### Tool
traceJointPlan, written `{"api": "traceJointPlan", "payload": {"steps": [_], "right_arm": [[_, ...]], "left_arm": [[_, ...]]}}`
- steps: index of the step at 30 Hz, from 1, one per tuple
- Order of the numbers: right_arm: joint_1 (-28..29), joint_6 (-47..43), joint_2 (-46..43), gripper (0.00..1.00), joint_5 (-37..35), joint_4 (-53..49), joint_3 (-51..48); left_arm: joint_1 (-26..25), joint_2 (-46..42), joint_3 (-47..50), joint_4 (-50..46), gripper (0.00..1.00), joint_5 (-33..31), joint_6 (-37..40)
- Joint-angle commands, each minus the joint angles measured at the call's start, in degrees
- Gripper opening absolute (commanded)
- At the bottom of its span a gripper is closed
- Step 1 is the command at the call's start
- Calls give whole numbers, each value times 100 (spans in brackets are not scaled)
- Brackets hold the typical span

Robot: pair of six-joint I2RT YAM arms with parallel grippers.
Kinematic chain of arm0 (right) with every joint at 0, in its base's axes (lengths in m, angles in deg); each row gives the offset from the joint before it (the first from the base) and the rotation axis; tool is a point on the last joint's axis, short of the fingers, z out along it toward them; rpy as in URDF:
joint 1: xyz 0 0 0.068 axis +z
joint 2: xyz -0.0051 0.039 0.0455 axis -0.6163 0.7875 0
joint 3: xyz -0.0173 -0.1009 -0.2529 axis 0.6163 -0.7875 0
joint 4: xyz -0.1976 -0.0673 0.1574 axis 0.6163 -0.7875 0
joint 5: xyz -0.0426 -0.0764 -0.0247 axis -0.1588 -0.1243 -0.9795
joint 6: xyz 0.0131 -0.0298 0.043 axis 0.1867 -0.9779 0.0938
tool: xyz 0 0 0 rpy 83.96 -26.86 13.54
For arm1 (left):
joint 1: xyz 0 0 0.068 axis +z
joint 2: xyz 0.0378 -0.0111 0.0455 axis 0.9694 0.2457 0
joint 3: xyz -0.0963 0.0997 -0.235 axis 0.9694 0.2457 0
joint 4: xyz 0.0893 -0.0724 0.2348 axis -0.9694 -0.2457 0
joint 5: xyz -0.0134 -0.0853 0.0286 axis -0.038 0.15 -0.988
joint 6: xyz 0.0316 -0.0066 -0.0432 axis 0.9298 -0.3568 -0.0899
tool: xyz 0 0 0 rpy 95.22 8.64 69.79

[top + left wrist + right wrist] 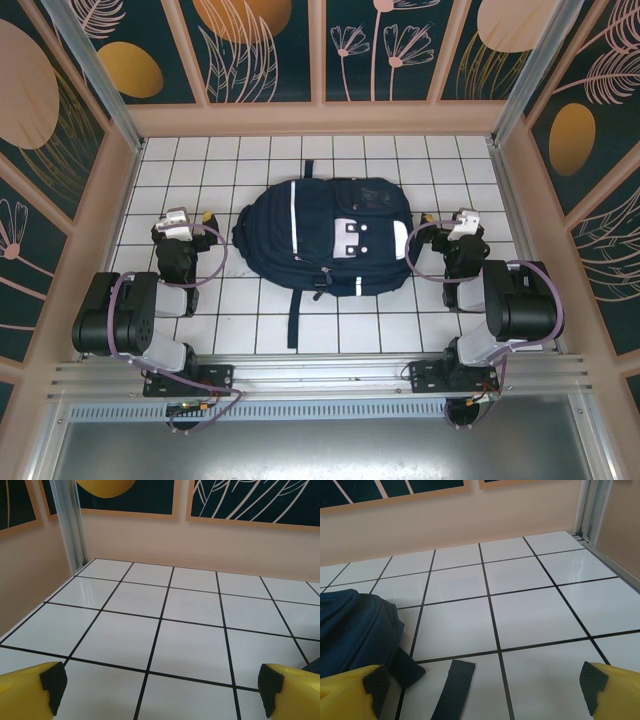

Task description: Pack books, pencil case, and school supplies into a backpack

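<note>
- Yellow-padded fingers of the left gripper [159, 690] stood wide apart over white tile, grasping nothing.
- Likewise the right gripper [482, 690] was spread and empty, with a loose strap [454, 687] lying on the tile below it.
- Between them the backpack [322, 235] lay flat, front up, in the middle of the table [400, 330], just beside the right gripper.
- Its pockets looked closed. I judged no packing step was underway, and the next move would call for opening a zip.
</note>
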Motion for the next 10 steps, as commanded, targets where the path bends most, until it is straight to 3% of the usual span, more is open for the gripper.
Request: {"api": "traceJointPlan", "payload": {"steps": [1, 10], "right_arm": [[10, -38, -41, 99, 52, 89, 98], [12, -32, -42, 99, 53, 89, 105]], "left_arm": [[-10, 23, -85, 44, 99, 102, 90], [-12, 24, -82, 39, 99, 111, 90]]}}
